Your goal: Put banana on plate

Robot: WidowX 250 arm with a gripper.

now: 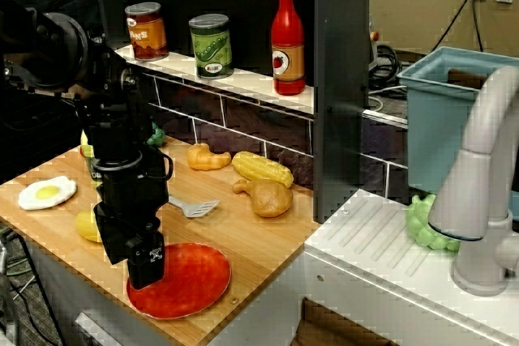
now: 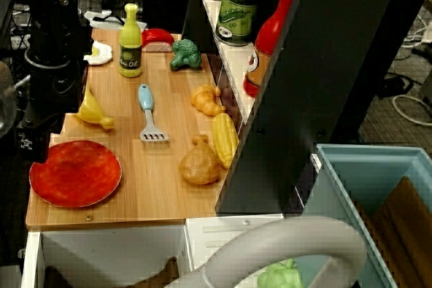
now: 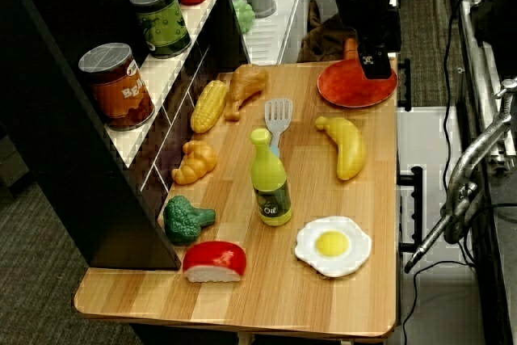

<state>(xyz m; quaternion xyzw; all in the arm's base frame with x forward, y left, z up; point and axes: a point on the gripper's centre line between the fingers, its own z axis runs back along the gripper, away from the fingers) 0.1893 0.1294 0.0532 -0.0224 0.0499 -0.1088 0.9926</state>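
Observation:
The yellow banana (image 3: 346, 147) lies on the wooden board, free of the gripper. It also shows in the side view (image 2: 93, 111), and in the front view (image 1: 87, 226) it is partly hidden behind the arm. The red-orange plate (image 3: 343, 90) sits at the board's corner and has nothing lying on it; it also shows in two other views (image 1: 190, 281) (image 2: 75, 173). My black gripper (image 1: 146, 269) points down, low over the plate's edge on the side towards the banana, as also seen from above (image 3: 376, 62). It holds nothing. The gap between its fingers does not show.
On the board are a spatula (image 3: 278, 115), an oil bottle (image 3: 271, 179), a fried egg (image 3: 332, 245), a corn cob (image 3: 208, 105), a chicken leg (image 3: 246, 82), a croissant (image 3: 194, 161), broccoli (image 3: 186, 219) and a red-and-white sushi piece (image 3: 214, 261). Cans and a ketchup bottle (image 1: 288, 38) stand on the shelf. A sink and faucet (image 1: 478, 192) are beside the board.

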